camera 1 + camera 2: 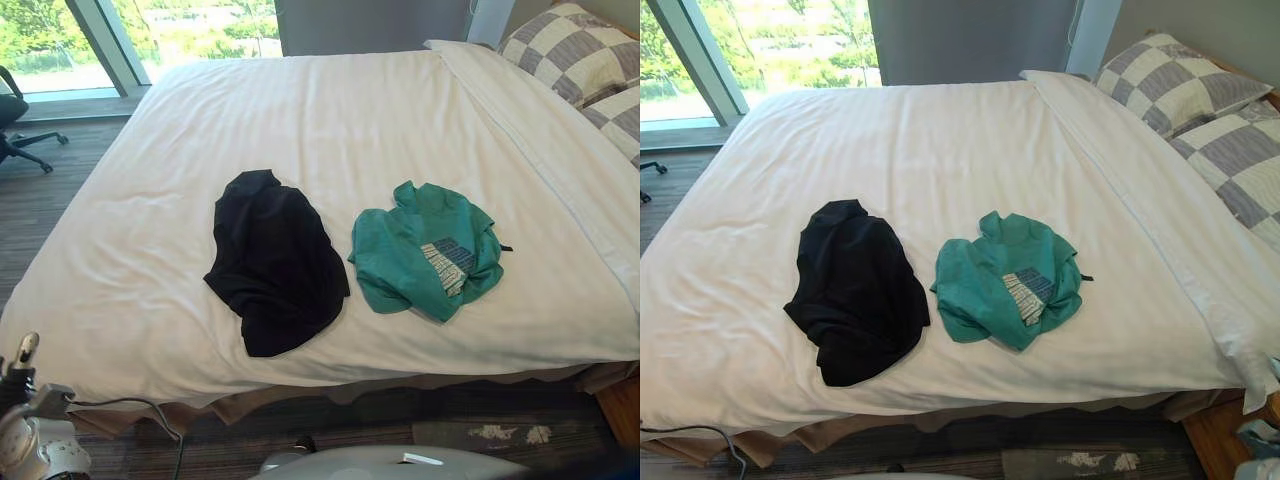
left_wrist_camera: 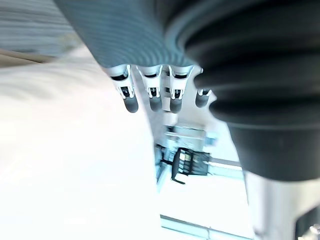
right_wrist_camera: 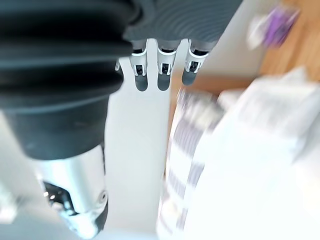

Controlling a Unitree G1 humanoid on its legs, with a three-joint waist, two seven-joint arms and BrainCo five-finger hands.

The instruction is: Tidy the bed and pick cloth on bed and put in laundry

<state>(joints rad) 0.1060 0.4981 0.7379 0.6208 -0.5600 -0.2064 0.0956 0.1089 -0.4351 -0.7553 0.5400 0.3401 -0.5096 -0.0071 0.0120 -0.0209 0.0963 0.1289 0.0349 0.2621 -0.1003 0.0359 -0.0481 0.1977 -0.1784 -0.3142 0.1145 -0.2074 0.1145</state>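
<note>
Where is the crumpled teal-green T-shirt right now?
In the left eye view the crumpled teal-green T-shirt lies on the white bed sheet, right of centre near the robot's edge, just right of the crumpled black garment.

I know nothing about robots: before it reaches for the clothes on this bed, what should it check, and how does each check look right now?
1. Crumpled black garment lies free on the white bed sheet, with nothing on top: ok.
2. Crumpled teal green garment with a printed patch lies apart from the black one, so either can be taken alone: ok.
3. Left hand is open and holds nothing: ok.
4. Right hand is open and holds nothing: ok.
5. Where the laundry should go: cannot tell.
</note>
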